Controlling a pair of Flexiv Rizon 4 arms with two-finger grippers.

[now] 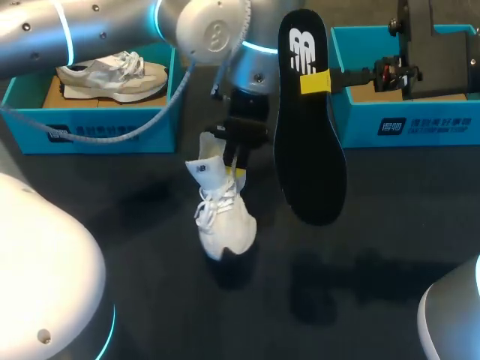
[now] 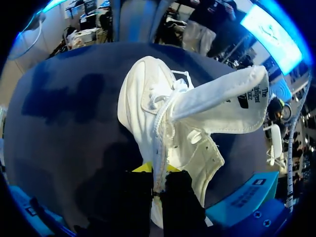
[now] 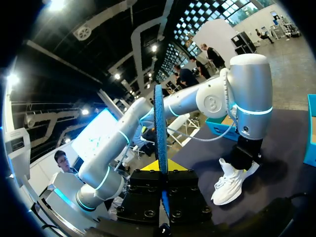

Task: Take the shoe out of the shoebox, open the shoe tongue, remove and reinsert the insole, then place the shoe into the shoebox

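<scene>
A white shoe (image 1: 223, 216) hangs toe down, its toe on or just above the dark table, with my left gripper (image 1: 237, 171) shut on the side of its collar from above. In the left wrist view the shoe (image 2: 158, 113) stretches away from the gripper (image 2: 157, 172), and its tongue (image 2: 222, 101) is pulled out to one side. My right gripper (image 1: 318, 81) is shut on a black insole (image 1: 307, 142) held upright in the air beside the shoe. The right wrist view shows the insole (image 3: 160, 123) edge-on between the fingers of that gripper (image 3: 162, 167), with the shoe (image 3: 228, 182) beyond it.
A blue shoebox (image 1: 30, 124) at the back left holds another pale shoe (image 1: 112, 75). A second blue shoebox (image 1: 420, 120) stands at the back right under my right arm. My left arm (image 1: 112, 30) crosses over the left box.
</scene>
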